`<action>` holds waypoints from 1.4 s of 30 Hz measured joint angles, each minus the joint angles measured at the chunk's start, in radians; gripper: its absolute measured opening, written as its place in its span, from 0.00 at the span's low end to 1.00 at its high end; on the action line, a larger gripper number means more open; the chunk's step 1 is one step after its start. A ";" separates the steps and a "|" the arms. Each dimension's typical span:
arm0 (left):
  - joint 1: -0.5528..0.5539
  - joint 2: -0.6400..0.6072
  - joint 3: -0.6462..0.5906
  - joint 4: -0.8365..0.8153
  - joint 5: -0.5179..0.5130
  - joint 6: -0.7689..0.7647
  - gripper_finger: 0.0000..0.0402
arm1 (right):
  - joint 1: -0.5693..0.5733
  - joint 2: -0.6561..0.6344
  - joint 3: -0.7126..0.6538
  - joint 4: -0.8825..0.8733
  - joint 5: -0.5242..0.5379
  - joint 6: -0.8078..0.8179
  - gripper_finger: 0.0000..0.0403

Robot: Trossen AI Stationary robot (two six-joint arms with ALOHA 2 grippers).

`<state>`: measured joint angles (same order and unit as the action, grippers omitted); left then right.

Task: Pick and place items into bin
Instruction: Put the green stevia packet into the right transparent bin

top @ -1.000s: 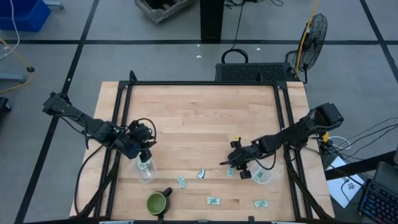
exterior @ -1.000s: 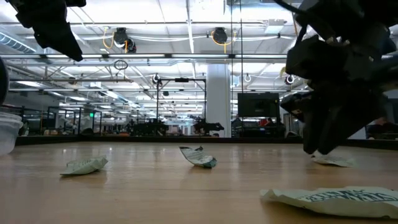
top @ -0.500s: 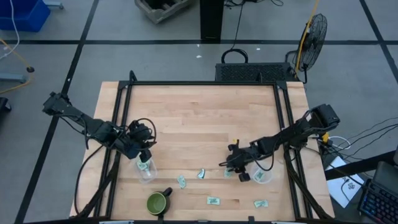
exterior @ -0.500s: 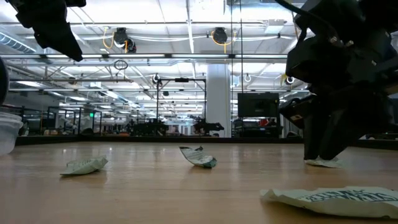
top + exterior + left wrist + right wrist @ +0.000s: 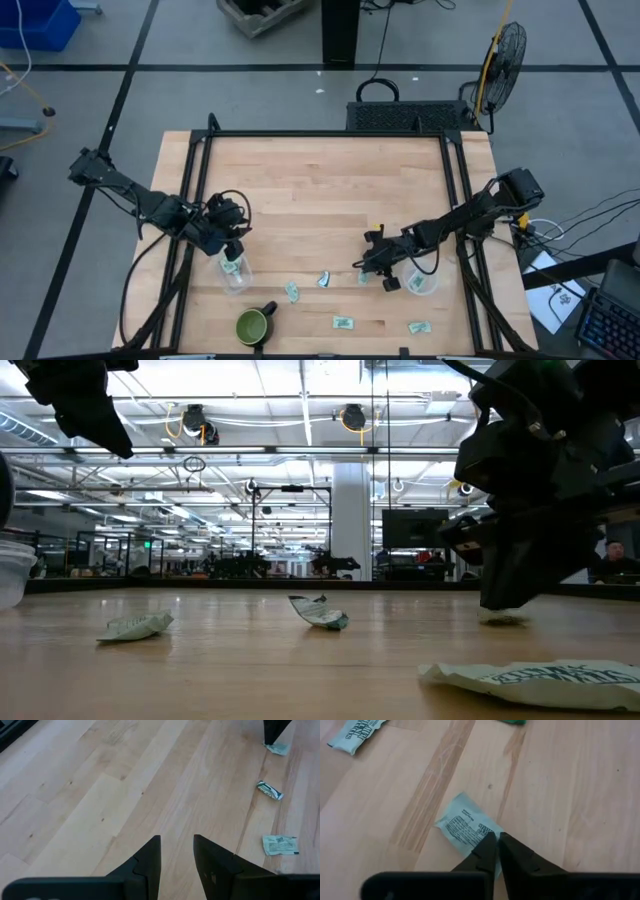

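Several small pale green-and-white packets lie flat on the wooden table point(image 5: 300, 190), among them ones near the front point(image 5: 292, 291) point(image 5: 324, 279) point(image 5: 343, 322) point(image 5: 419, 326). My right gripper point(image 5: 368, 270) is down at the table, right of centre, shut on one packet point(image 5: 465, 826). My left gripper point(image 5: 232, 247) is open and empty above a clear cup point(image 5: 236, 272) that holds a packet. In the left wrist view its fingers point(image 5: 150, 860) stand apart over bare wood. My right gripper pinches the packet's edge at one corner point(image 5: 487, 836) between its two fingertips. The fingers come from above, slanting down. The rest of the packet lies flat on the table; it also shows under the gripper in the low view point(image 5: 503, 617).
A second clear cup point(image 5: 420, 283) stands just right of my right gripper. A dark green mug point(image 5: 252, 326) stands near the front edge at the left. A black frame point(image 5: 330, 134) runs around the table. The far half of the table is bare wood.
My right gripper has gone a little toward the table's left and near edges. The packet under it has slid along the table toward the left with it.
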<state>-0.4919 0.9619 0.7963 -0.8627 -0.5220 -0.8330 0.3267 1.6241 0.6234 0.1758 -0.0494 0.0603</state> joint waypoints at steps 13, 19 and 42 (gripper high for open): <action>0.000 0.000 0.000 0.000 0.000 0.000 0.30 | 0.000 -0.116 -0.003 0.011 0.008 -0.002 0.00; 0.000 0.000 0.000 0.000 0.000 0.000 0.30 | 0.002 -0.276 -0.002 -0.143 0.000 0.078 0.00; 0.000 0.000 0.000 0.000 -0.001 -0.001 0.30 | 0.245 -0.626 -0.072 -0.814 -0.084 0.903 0.00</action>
<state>-0.4919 0.9619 0.7963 -0.8627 -0.5232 -0.8339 0.5716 0.9983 0.5513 -0.6382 -0.1333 0.9637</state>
